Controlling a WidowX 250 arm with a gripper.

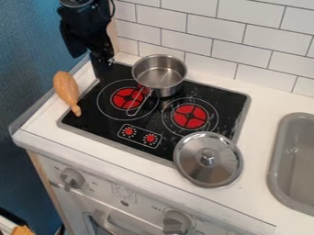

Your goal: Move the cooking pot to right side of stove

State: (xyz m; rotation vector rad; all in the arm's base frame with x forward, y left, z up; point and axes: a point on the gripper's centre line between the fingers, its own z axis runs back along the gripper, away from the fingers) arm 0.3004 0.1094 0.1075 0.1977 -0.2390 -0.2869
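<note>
At the upper left, the black gripper [99,53] hangs over the stove's back left corner, to the left of the cooking pot. The silver cooking pot [160,73] is upright and uncovered at the back of the black stove top [110,131], near the middle. Its wire handle points toward the front left, over the left burner's ring. The right red burner [189,116] lies in front and to the right of the pot, with nothing on it.
A round metal lid [208,160] overlaps the stove's front right corner and the white counter [257,103]. An orange-brown toy drumstick [66,87] lies across the stove's left edge. A grey sink [279,160] is at the right, and a tiled wall [211,34] stands behind.
</note>
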